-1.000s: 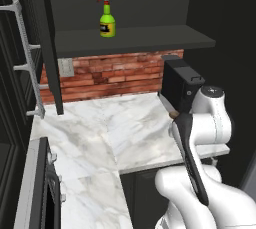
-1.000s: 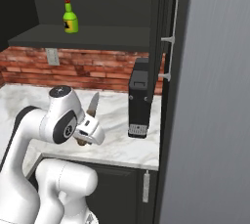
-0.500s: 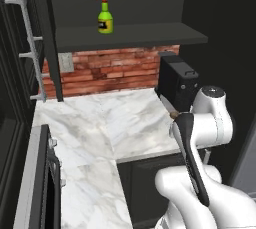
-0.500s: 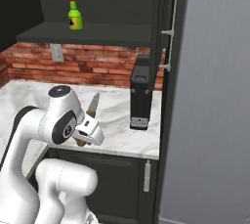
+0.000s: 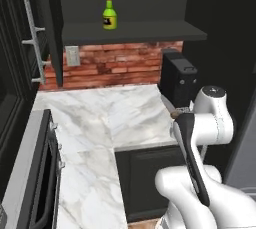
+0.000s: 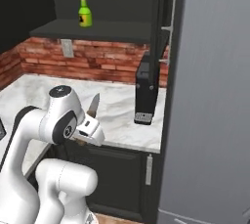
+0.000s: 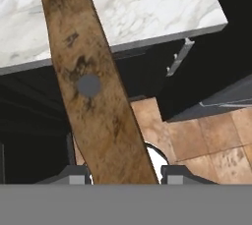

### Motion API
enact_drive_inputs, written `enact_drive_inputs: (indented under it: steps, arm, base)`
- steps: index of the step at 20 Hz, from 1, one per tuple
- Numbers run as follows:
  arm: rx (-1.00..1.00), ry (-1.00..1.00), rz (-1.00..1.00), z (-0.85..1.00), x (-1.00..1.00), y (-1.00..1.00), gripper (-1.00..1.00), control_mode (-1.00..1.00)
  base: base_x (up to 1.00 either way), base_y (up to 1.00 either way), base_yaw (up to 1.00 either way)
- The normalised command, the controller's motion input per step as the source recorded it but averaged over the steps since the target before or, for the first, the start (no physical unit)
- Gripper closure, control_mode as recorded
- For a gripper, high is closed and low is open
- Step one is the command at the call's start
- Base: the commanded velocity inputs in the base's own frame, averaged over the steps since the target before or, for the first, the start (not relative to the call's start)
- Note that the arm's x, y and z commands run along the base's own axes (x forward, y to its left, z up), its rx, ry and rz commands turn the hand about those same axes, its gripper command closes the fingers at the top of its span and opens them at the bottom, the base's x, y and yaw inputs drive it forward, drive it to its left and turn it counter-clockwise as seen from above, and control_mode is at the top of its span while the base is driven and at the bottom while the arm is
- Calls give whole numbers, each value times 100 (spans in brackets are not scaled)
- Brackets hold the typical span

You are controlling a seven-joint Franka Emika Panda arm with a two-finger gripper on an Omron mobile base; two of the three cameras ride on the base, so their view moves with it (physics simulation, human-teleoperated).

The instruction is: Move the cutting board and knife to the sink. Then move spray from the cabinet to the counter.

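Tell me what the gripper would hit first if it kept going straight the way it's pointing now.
The gripper is shut on the knife. It points down past the counter edge, so it would probably first meet the dark cabinet front below it, or the tiled floor beyond. Depth is unclear.

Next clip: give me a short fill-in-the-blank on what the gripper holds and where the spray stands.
1. The gripper is shut on the ______.
2. The spray stands on the cabinet ______.
3. The wall behind the counter is red ______.
4. The knife blade points ______.

Missing words: knife; shelf; brick; upward
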Motion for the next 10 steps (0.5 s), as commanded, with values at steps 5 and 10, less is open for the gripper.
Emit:
enact_drive_inputs:
  steps: [5, 10]
  arm:
    - [0, 0, 0, 0, 0, 0, 100, 100]
    - [0, 0, 0, 0, 0, 0, 100, 100]
  base:
    - [-80, -13, 18]
    - [-84, -27, 10]
